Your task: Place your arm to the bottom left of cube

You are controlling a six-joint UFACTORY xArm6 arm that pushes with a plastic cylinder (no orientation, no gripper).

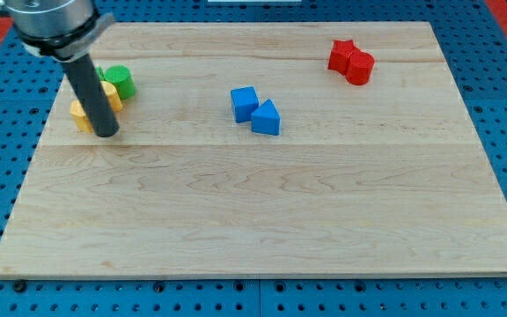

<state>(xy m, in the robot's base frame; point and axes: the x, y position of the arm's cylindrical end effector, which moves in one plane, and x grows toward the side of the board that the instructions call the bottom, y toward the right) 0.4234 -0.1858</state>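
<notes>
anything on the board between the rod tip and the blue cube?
No. In the camera view, only bare wood lies between my tip and the blue cube. The yellow blocks and green cylinder crowd the rod itself.

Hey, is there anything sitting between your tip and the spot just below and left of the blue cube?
Nothing visible does. My tip is at the view's left beside the yellow blocks and green block; the board between it and the blue cube shows only bare wood.

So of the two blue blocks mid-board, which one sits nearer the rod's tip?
The blue cube, the one toward the view's left and slightly higher. The blue wedge-shaped block touches it on the view's right, farther from my tip.
</notes>
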